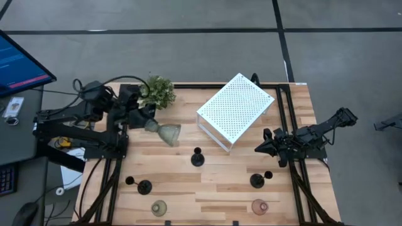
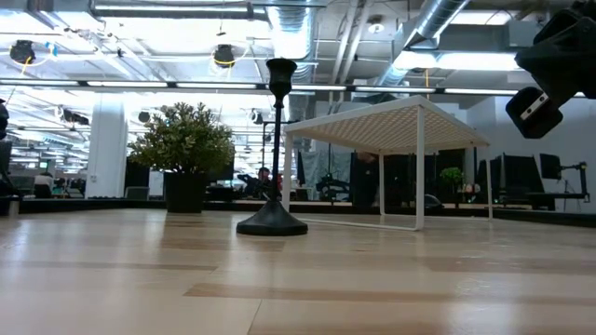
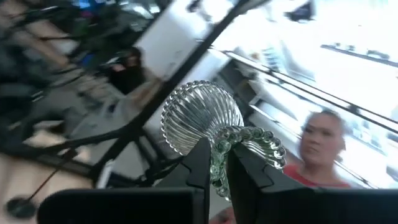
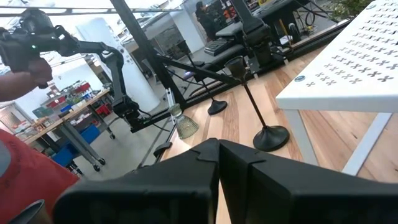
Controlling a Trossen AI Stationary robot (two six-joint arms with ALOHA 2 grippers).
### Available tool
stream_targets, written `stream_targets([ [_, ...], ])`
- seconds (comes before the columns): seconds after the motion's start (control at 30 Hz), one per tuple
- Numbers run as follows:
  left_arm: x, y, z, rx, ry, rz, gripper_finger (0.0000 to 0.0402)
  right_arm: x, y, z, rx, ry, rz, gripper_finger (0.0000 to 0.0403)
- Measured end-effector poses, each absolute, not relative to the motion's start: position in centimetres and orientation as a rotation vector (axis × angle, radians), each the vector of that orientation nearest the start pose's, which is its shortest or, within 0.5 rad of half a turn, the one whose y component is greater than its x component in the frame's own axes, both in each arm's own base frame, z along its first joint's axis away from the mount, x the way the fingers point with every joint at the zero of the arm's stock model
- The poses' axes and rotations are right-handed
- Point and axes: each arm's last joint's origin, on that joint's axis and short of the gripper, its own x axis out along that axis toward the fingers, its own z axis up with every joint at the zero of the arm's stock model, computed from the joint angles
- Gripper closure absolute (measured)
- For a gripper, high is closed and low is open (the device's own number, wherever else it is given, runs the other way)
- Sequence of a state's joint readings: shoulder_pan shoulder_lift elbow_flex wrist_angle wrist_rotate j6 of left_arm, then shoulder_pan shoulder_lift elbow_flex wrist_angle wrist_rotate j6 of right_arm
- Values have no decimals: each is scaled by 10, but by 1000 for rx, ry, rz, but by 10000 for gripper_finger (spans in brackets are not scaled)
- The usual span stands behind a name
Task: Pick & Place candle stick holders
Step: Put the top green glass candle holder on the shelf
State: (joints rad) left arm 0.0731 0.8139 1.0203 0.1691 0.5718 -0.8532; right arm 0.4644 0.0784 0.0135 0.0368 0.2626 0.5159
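Left arm: you have it reaching in from the table's left side, wrist turned toward the middle. Left gripper: your fingers are clamped on the beaded rim of a greenish-grey glass candle stick holder, which juts out just ahead of the fingertips, lifted off the table and tilted (its ribbed bulb points away from the claw).

Right arm: you have it parked at the table's right edge, forearm low and level. Right gripper: fingers pressed together, holding nothing, tips aimed toward the table's centre.
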Motion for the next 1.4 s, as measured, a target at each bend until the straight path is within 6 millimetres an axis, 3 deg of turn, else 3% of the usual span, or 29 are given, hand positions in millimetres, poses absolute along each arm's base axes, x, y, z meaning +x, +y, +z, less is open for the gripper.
stream_targets([
  [0.5, 132, -13, 468, -570, -404, -861, 372, 94, 38, 165, 504, 78, 190, 401],
  [0.93, 140, -14, 464, -579, -353, -893, 372, 94, 38, 166, 504, 77, 190, 401],
  [1.17, 169, 3, 445, -626, -211, -708, 372, 94, 38, 165, 504, 78, 190, 401],
  [1.4, 215, 41, 417, -688, -85, -486, 372, 94, 38, 165, 505, 77, 191, 401],
])
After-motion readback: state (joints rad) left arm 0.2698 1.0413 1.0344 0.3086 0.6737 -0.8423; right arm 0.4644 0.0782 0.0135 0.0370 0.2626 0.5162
